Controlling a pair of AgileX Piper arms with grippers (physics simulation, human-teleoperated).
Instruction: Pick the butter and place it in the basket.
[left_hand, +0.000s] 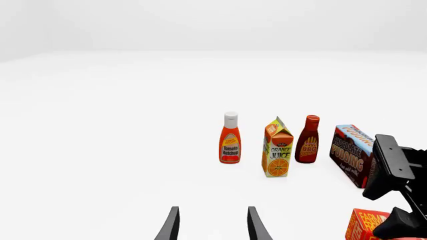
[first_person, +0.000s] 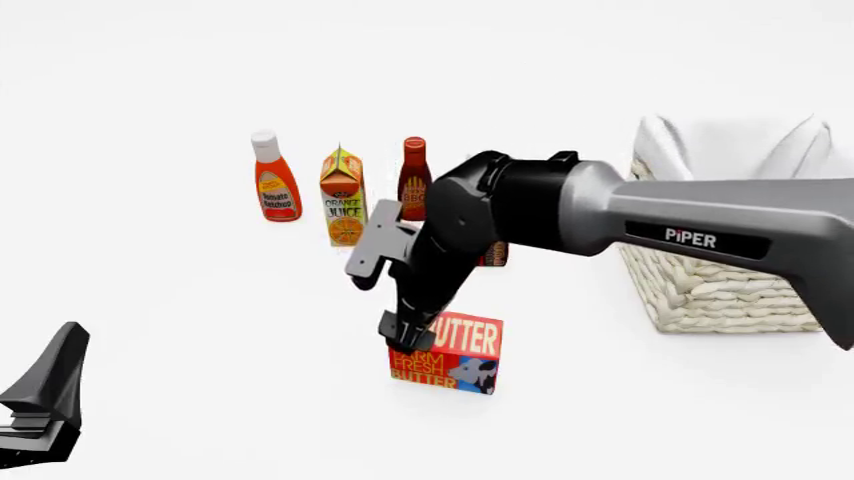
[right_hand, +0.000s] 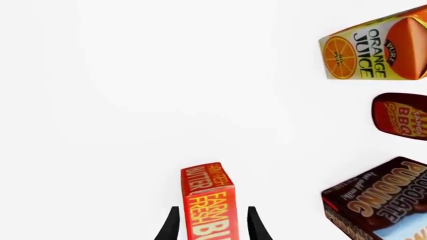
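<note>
The butter, a red-orange carton with yellow lettering, stands on the white table in front of the other groceries. My right gripper reaches down over its left end. In the right wrist view the butter lies between the two fingers of the right gripper, which is open, with a small gap on each side. The butter's corner also shows in the left wrist view. The cream wicker basket with a white liner stands to the right. My left gripper is open and empty, low at the near left.
Behind the butter stand a ketchup bottle, an orange juice carton and a BBQ sauce bottle. The chocolate pudding box is mostly hidden behind the right arm in the front view.
</note>
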